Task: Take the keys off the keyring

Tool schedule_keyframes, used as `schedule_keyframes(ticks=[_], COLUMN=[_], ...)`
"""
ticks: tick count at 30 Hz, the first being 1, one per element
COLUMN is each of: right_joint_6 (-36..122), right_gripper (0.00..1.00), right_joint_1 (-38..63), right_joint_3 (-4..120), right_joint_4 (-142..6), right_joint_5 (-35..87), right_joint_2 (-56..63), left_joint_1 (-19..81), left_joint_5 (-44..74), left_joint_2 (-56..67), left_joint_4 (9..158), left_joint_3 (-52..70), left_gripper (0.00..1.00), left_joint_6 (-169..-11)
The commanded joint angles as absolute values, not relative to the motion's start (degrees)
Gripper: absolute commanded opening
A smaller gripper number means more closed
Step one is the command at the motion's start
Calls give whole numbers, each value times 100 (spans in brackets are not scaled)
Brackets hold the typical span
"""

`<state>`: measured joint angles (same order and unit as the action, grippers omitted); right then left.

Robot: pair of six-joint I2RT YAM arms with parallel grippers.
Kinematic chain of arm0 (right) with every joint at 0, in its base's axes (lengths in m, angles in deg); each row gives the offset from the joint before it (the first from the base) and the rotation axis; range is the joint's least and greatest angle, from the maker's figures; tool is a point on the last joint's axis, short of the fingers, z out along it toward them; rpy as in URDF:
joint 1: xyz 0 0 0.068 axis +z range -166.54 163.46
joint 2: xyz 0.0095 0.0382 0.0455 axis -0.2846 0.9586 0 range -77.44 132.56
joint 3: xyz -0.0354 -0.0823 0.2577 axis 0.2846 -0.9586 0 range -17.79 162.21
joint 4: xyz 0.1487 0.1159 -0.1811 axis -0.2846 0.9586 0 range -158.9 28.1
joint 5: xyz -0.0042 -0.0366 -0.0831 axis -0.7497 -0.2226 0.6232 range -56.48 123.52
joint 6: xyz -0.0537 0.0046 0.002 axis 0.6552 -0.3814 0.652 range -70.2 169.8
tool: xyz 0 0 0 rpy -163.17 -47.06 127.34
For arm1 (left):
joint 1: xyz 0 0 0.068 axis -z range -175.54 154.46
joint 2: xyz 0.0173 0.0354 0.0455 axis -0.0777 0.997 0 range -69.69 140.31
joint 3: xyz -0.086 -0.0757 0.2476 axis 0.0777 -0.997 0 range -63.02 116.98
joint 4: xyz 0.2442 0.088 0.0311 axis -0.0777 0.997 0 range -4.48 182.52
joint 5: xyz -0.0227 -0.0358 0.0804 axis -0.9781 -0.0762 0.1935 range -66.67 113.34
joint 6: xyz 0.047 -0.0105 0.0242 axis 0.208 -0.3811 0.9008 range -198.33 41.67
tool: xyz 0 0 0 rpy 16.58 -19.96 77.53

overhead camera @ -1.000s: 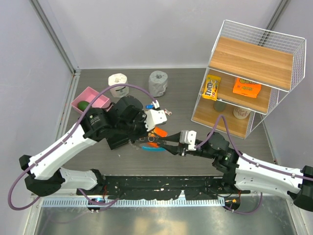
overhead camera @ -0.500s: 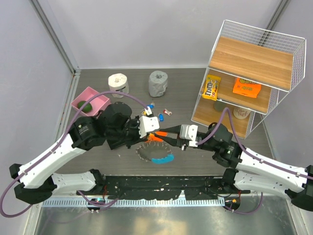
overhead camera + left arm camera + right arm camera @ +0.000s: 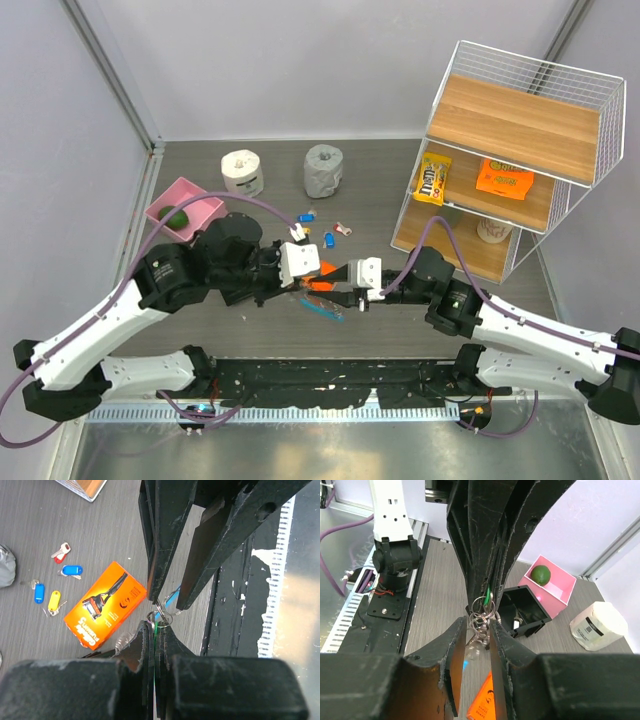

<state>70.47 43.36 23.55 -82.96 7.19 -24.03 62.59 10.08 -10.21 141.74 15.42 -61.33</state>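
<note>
Keyring (image 3: 326,308), the light-blue band, is being seen at the near edge of an orange razor box (image 3: 105,605), directly under the meeting fingertips and joined to a bunch of wire rings (image 3: 481,611); the rings are being pinched at the tips of the left gripper (image 3: 156,626), jaws pressed almost together; the right gripper (image 3: 478,630) is being closed narrowly from the opposite side, the same rings filling its gap; grey keys cannot be told apart from the fingers; small tagged keys (image 3: 71,571) are lying apart beyond the box.
</note>
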Motion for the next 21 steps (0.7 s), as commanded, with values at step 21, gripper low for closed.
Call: schedule_keyframes(ticks=[21], right_joint_6=[6993], right_gripper=[28], right_joint_1=[4340], right_joint_3=[2580], right_joint_4=[-8270], right_joint_5=[153], right_joint_2=[-2330], left_joint_1=[6616], left_joint_5=[760], left_joint_2=[-1388], left_joint_4=[13711], left_joint_3=[1450], left_gripper=[0], left_joint_6=[-5794])
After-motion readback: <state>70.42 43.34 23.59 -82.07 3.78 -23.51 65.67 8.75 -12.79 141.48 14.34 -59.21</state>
